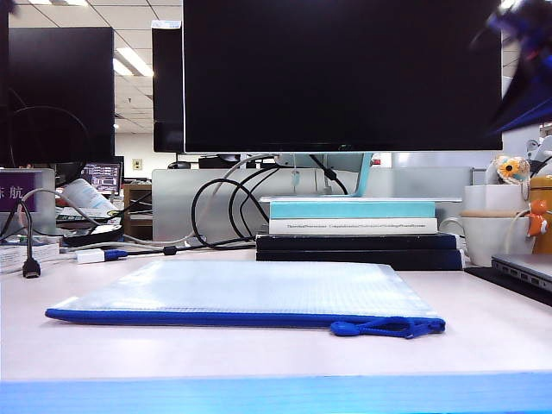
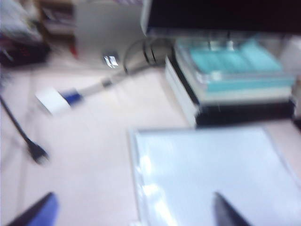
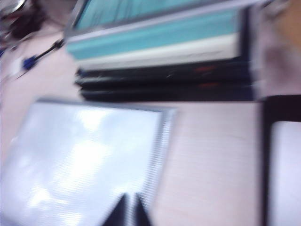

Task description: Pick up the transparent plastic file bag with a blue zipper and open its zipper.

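Left tool [image 2: 134, 212] spread, right tool [image 3: 128, 209] closed, above file bag [image 1: 250, 291].

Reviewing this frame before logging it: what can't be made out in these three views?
- Left gripper: left wrist view, only two blurred fingertips at the edge, wide apart above the file bag.
- Right gripper: right wrist view, tips cut by the edge and blurred, close together over the bag; exterior view shows only a streak.
- Zipper: clear in the exterior view; outside both wrist views.
- Book spine text: too small.
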Robot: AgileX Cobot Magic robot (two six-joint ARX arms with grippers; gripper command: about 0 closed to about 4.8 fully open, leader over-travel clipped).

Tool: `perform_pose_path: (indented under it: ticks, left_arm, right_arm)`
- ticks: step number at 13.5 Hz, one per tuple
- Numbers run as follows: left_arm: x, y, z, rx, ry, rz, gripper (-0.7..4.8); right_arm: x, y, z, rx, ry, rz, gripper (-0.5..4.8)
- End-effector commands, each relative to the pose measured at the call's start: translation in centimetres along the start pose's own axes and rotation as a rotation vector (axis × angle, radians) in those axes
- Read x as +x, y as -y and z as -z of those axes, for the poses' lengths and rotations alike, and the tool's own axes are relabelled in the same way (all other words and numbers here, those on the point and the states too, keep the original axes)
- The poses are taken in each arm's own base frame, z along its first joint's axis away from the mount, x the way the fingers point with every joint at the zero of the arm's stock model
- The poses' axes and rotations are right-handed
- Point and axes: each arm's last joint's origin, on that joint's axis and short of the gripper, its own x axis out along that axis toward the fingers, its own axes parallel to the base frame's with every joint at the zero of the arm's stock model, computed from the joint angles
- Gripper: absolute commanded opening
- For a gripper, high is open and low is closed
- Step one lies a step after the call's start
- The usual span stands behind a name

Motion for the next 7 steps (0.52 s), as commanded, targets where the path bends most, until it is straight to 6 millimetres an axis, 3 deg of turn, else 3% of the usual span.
perform_pose_path:
  ticks: [1,2,5,7]
  left_arm:
    - [2.8,1.9,0.6,0.050,-0.075,0.000,3.88]
    - [4.1,3.1,0.8,0.087,-0.079,0.002,3.88]
    - [6.4,4.9,1.6,0.122,-0.108,0.038,3.88]
    - [7.0,5.4,2.1,0.114,-0.142,0.054,3.88]
  right_arm:
    - [3.7,2.6,-2.0,0.087,-0.112,-0.181,1.51]
    - [6.3,4.0,-2.3,0.139,-0.184,-0.217,1.65]
    - [10.3,5.9,-1.3,0.212,-0.294,-0.231,2.12]
    - [11.1,6.4,-0.6,0.235,-0.326,-0.225,2.12]
